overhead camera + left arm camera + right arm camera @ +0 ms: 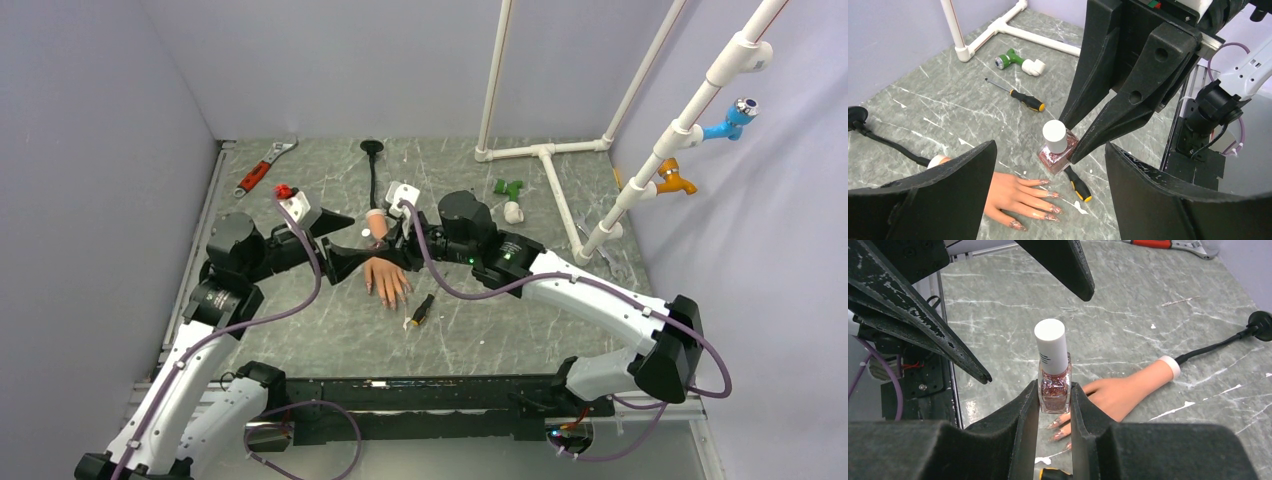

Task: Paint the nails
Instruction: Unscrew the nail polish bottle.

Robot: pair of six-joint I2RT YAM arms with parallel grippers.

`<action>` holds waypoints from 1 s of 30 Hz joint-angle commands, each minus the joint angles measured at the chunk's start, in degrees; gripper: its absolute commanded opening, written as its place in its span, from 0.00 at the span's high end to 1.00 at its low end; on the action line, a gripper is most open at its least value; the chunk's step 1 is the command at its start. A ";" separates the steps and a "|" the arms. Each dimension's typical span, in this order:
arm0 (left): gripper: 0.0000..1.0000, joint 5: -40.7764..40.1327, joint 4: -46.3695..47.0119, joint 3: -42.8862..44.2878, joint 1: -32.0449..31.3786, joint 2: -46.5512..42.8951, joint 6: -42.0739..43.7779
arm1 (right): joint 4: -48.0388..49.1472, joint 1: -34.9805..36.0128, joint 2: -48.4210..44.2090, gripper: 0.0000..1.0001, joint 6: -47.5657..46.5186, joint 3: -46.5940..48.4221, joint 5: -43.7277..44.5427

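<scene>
Lying flat at mid-table in the top view, the mannequin hand point(383, 275) turns the nails point(397, 301) toward the near edge. From the left wrist, the left gripper point(1050, 147) has its jaws wide apart either side of the white cap point(1054, 134), while the right gripper point(1071, 144) pinches the polish bottle point(1057, 156) close by that hand. From the right wrist, the clamp sits on the glass, leaving the cap free. Best to close squarely on the cap alone, then twist with the bottle kept upright.
</scene>
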 commanded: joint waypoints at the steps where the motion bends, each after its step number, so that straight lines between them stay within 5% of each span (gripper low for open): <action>1: 0.17 3.33 -0.51 2.59 0.20 0.68 2.21 | 2.02 -0.16 -2.54 1.00 0.56 -0.34 -0.26; 14: 0.32 20.63 9.90 -0.75 0.20 -2.26 0.28 | 2.87 -1.68 -7.11 1.00 0.99 -1.65 -20.54; 30: 0.39 30.41 19.47 -2.24 -0.08 -0.69 -6.80 | 1.57 -2.03 -6.34 1.00 0.80 1.39 -24.42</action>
